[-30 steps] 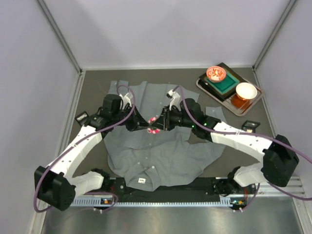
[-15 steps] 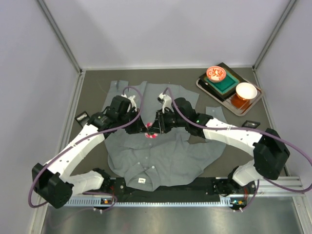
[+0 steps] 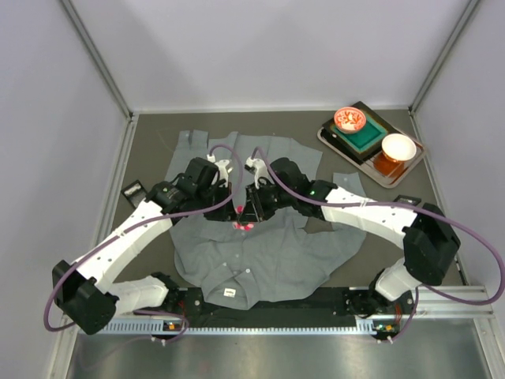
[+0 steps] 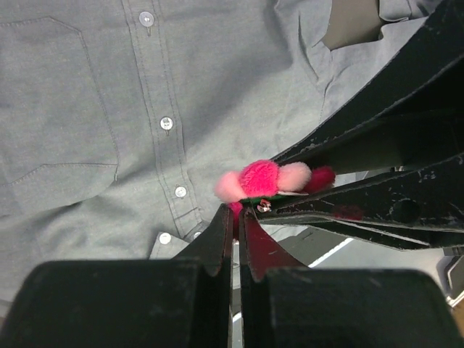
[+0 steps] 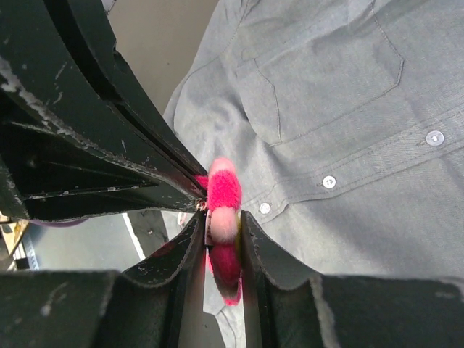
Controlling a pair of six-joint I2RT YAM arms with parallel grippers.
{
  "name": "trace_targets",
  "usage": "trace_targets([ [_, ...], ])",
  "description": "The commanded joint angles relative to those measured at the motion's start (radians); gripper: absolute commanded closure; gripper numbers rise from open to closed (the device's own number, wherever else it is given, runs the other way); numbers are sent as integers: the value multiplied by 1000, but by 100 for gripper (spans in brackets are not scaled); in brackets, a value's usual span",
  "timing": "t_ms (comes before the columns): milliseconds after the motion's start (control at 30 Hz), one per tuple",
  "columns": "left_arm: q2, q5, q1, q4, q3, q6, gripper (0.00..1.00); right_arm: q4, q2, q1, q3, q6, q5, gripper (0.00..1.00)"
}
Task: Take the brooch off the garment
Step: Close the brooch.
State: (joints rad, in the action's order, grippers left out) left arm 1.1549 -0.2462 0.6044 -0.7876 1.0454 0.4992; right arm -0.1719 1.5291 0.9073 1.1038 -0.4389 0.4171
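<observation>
Both arms are bent inward over the grey shirt (image 3: 264,264) on the counter (image 3: 150,146), the pink brooch (image 5: 224,190) pinched between the right fingers (image 3: 251,214), the left fingers (image 3: 235,213) pressed together beside it, its pin hidden.

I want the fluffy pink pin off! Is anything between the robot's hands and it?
Nothing visible is in the way. The right hand pinches the brooch, and the left hand has its shut tips right beside it, over the grey shirt.
</observation>
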Motion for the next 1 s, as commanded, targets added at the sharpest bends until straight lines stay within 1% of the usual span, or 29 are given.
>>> trace_targets([
  [0,-20,-123,26,154,79,-37,100,-58,42,39,56,39,20,100],
  [100,-29,-119,37,154,76,-54,100,-70,49,39,76,35,28,100],
  [300,-38,-111,40,160,50,-30,100,-78,40,39,91,25,9,88],
  [333,-41,-94,38,160,45,-22,100,-72,29,39,84,13,-3,84],
  [400,-50,-24,38,153,39,15,100,-61,10,39,65,-24,-55,82],
  [433,-52,-18,40,154,39,31,100,-23,-12,39,32,-44,-73,81],
  [500,-55,-48,38,177,27,87,100,26,-26,39,-4,-89,-92,80],
  [533,-58,-67,38,217,21,110,100,44,-35,41,-22,-101,-104,79],
  [567,-63,-77,40,237,4,161,100,58,-41,51,-27,-109,-122,79],
  [667,-64,-81,40,265,-8,245,100,68,-56,79,-35,-112,-223,75],
  [700,-63,-59,40,254,-4,255,100,69,-61,87,-39,-112,-250,72],
  [767,-58,-41,40,216,10,271,100,64,-70,105,-41,-107,-309,68],
  [967,-66,-8,38,194,1,274,100,120,-90,117,-81,-93,-304,64],
])
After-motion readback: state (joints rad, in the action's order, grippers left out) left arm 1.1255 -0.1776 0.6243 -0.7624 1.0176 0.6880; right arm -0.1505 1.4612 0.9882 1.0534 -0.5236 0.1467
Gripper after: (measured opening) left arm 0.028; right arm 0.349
